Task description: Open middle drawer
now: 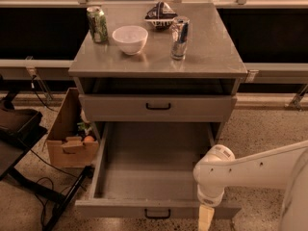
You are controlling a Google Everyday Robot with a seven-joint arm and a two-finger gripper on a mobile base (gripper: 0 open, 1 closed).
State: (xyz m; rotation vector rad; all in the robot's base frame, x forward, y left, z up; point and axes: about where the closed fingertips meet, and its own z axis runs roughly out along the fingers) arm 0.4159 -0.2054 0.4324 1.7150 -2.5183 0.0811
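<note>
One drawer stands pulled well out toward the near side: the middle drawer (149, 170), a wide grey metal box with a deep, plain interior. It has a small black bar handle (158, 214) at the centre of its near front. Above it, the upper grey drawer front (125, 109) sits closed under the top of the grey metal table (216, 52), which carries a green can (96, 24), a white bowl (130, 38) and a silver can (179, 37).

The pale pincer (206, 219) hangs from the white arm (260, 170) at the near right end of the open drawer's front. It is right of the handle and apart from it; whether its fingers are apart or together cannot be told.

The opening looks largely done. The drawer should be stiff and fairly heavy, sliding on its runners. Its flat metal front is likely slippery, so the bar handle is the sure hold, pulled straight toward the near side.
</note>
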